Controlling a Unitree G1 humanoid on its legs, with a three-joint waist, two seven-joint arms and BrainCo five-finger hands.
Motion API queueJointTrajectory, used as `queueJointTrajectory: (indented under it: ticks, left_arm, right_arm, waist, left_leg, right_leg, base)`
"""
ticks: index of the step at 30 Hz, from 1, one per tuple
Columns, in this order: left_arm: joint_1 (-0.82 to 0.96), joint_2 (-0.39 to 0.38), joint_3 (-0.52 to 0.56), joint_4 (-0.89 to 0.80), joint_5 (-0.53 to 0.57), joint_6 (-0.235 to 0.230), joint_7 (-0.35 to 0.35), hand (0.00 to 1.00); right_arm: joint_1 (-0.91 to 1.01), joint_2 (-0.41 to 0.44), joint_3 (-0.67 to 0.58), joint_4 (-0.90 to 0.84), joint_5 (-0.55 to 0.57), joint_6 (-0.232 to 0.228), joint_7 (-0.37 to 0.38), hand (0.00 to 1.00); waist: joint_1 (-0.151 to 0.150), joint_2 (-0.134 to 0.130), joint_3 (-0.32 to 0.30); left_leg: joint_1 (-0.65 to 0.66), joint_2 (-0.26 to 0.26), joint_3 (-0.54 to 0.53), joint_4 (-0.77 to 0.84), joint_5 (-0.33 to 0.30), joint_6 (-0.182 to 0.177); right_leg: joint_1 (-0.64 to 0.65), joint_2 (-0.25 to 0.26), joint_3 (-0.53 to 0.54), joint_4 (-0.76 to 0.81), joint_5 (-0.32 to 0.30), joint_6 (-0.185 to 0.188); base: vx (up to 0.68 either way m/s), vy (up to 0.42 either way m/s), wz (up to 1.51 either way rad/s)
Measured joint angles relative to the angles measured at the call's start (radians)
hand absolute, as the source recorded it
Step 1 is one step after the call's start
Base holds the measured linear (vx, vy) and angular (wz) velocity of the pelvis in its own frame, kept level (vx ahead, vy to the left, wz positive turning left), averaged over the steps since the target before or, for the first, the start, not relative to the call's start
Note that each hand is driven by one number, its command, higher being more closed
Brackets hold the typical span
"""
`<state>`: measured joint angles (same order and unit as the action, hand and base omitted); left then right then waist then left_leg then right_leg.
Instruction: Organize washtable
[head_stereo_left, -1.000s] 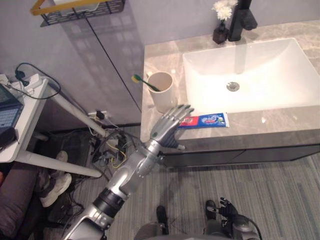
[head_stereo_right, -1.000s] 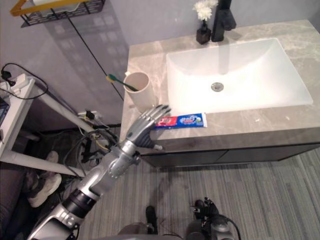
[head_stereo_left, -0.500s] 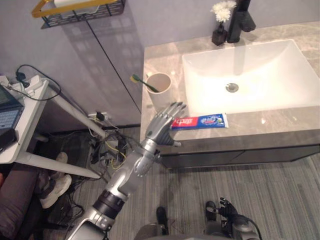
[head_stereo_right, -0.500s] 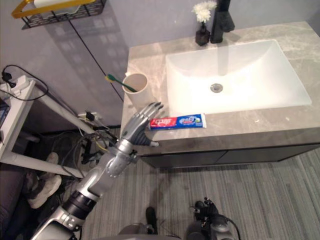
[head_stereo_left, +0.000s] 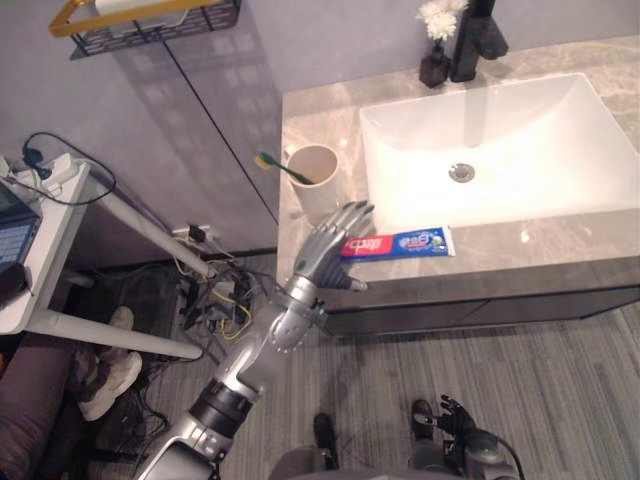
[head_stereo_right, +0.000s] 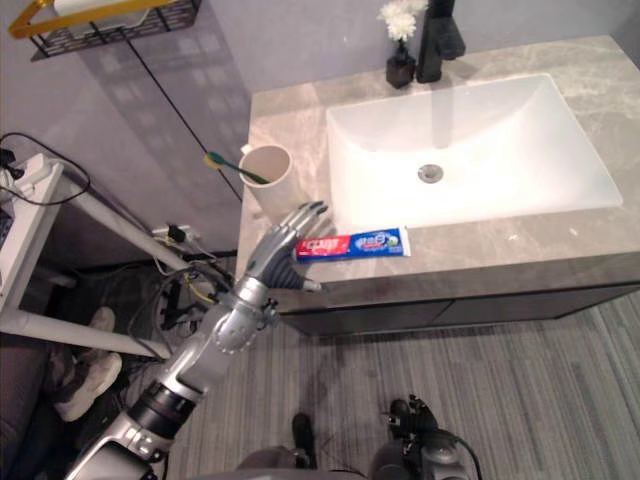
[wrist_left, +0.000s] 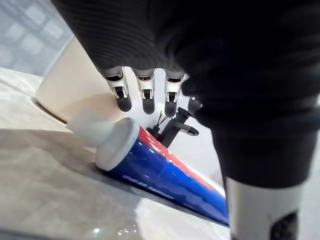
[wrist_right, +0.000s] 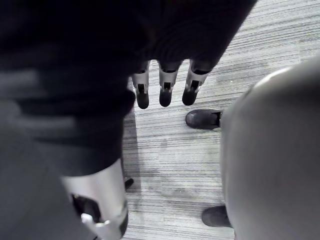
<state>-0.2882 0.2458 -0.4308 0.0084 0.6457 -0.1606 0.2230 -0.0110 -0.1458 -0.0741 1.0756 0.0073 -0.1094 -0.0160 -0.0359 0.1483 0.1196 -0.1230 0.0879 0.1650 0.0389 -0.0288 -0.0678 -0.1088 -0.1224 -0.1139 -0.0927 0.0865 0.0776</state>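
A red and blue toothpaste tube with a white cap lies flat on the grey stone counter, along its front edge before the white sink. My left hand hovers open at the tube's cap end, fingers straight and just above the cap, holding nothing. A beige cup with a green and yellow toothbrush stands just behind the hand. My right hand hangs low over the striped floor, fingers relaxed and empty.
A black faucet and a small dark vase of white flowers stand behind the sink. To the counter's left are a white desk, floor cables, a person's shoes and a wall-mounted wire shelf.
My left hand has moved only slightly since a second ago and still hovers at the tube's red end. Since half a second ago it has barely moved.
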Motion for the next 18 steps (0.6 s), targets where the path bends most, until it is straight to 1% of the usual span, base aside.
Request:
queueJointTrajectory:
  ticks: [7, 18]
  left_arm:
    - [-0.024, -0.015, -0.002, 0.0, -0.005, 0.001, -0.001, 0.0]
    - [-0.027, -0.014, -0.004, 0.01, -0.006, 0.0, -0.006, 0.0]
  right_arm:
    - [-0.001, -0.009, -0.005, -0.001, 0.002, -0.001, 0.0, 0.0]
    - [-0.001, -0.01, -0.006, -0.001, 0.003, -0.001, -0.001, 0.0]
  waist:
    - [-0.002, 0.02, 0.0]
    - [-0.002, 0.021, 0.0]
  left_leg:
    - [0.0, 0.001, 0.003, 0.002, 0.0, 0.0]
    - [0.001, 0.0, 0.003, -0.001, 0.0, 0.0]
  right_leg:
    - [-0.002, 0.001, 0.004, -0.003, 0.004, 0.0]
    - [-0.001, 0.001, 0.004, -0.004, 0.005, -0.001]
  base:
    - [-0.02, -0.004, -0.01]
    - [0.0, 0.0, 0.0]
